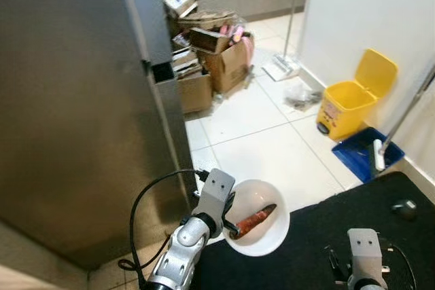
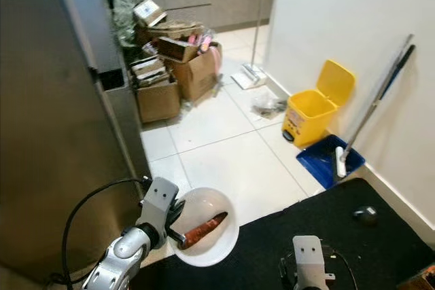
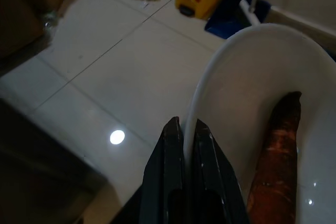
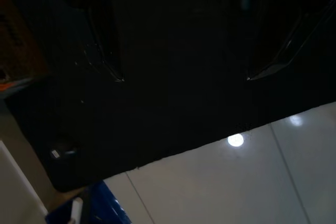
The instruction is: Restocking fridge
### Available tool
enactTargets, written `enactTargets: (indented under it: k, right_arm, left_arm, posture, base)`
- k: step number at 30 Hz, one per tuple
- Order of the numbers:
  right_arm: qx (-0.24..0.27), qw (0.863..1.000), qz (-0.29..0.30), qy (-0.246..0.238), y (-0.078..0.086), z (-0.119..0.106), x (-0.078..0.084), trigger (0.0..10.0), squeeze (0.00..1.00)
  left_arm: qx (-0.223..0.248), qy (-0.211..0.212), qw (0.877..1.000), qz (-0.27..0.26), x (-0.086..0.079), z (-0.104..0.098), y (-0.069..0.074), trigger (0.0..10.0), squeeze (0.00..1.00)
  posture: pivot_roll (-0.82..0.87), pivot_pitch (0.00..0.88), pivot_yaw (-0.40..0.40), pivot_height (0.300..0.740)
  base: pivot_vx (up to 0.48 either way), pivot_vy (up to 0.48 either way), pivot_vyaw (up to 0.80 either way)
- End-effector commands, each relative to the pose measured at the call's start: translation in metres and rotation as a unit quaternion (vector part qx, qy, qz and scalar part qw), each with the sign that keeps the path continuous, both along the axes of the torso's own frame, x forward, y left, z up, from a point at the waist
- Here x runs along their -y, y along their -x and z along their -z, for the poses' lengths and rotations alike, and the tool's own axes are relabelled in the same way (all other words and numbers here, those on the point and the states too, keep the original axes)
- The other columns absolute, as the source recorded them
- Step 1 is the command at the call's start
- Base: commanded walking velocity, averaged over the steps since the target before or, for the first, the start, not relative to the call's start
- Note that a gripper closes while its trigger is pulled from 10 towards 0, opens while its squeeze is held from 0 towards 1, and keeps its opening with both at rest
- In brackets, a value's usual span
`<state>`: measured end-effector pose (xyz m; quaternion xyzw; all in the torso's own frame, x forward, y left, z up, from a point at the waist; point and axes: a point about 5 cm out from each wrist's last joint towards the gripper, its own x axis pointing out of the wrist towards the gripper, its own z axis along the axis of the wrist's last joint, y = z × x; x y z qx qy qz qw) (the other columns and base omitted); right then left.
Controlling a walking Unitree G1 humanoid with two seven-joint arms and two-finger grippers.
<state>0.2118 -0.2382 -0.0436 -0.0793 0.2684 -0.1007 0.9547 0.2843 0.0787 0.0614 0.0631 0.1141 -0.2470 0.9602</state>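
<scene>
left gripper (image 3: 184, 129) jaws pinching white bowl (image 1: 272, 236) rim, carrot (image 1: 253, 221) inside

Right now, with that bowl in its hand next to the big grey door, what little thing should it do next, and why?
Probably reach the free right gripper toward the tall grey fridge door, which looks closed. The left gripper is busy: its fingers are shut on the rim of the round white bowl holding an orange-brown carrot, so the carrot cannot go in until the door opens.

- A home kitchen: grey fridge door (image 1: 75, 100) filling the left of the frame, white floor tiles (image 1: 251, 134).
- Cardboard boxes (image 1: 211, 59) upper centre; yellow pedal bin (image 1: 353, 100) and blue dustpan (image 1: 367, 154) at right.
</scene>
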Motion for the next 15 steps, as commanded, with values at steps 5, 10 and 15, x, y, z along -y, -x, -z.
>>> enactTargets:
  k: [5, 10, 15]
  right_arm:
    - [-0.001, 1.0, -0.001, -0.005, -0.001, 0.001, -0.004, 10.0, 0.04]
    - [-0.001, 1.0, -0.001, -0.006, -0.001, 0.001, -0.004, 10.0, 0.04]
    - [-0.001, 1.0, -0.002, -0.006, -0.001, 0.001, -0.004, 10.0, 0.04]
  left_arm:
    - [0.001, 0.008, 1.0, -0.012, -0.005, 0.0, 0.001, 10.0, 0.0]
    - [0.005, 0.012, 0.999, -0.029, -0.01, -0.002, -0.001, 10.0, 0.0]
    - [0.004, 0.013, 0.999, -0.036, -0.014, -0.001, -0.001, 10.0, 0.0]
  posture:
    - [-0.12, 0.125, 0.006, 0.717]
    - [-0.12, 0.125, 0.006, 0.717]
    - [-0.12, 0.125, 0.006, 0.717]
  base:
    - [0.428, 0.0, 0.0]
    - [0.0, 0.0, 0.0]
    - [0.0, 0.0, 0.0]
